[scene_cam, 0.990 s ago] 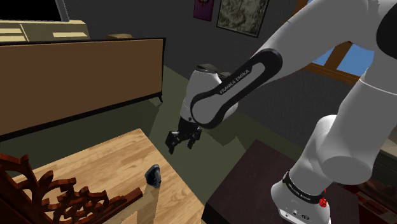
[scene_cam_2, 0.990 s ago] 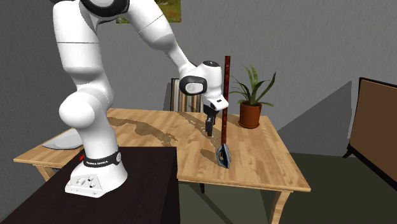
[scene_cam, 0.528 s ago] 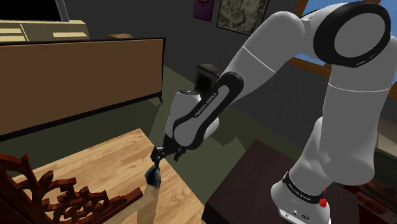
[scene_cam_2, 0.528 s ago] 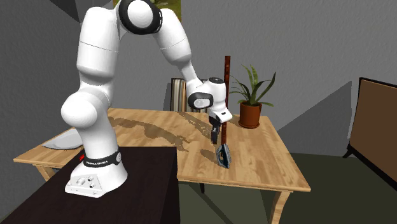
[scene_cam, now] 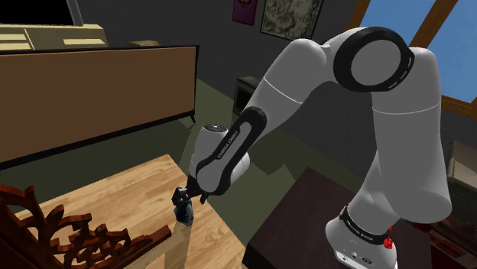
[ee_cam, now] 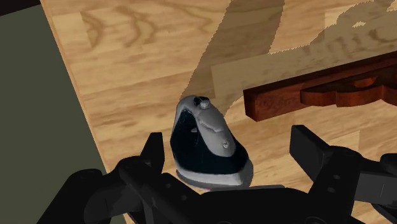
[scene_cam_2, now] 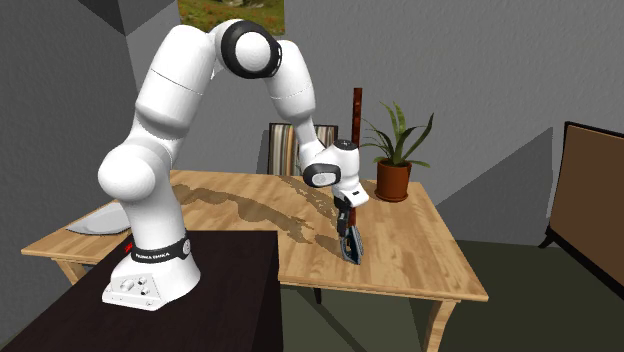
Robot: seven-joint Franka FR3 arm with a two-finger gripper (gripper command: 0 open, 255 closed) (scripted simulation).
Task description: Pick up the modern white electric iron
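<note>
Claw (ee_cam: pixel 229 145) lower now, astride iron (ee_cam: pixel 205 141)

Quick tally: there was one iron (ee_cam: pixel 207 143), one wooden table (scene_cam_2: pixel 400 250), and one carved dark wood piece (scene_cam: pixel 53 229). One potted plant (scene_cam_2: pixel 393 150) too, plus one flat grey thing (scene_cam_2: pixel 88 222) I couldn't identify. One striped chair (scene_cam_2: pixel 285 150). Robot-wise it was one white arm (scene_cam_2: pixel 190 100), one gripper (ee_cam: pixel 229 143) with two fingers (ee_cam: pixel 153 149), and one dark stand (scene_cam_2: pixel 230 290). The shoulder view had two framed pictures (scene_cam: pixel 290 17) and one long brown cabinet (scene_cam: pixel 92 92).
</note>
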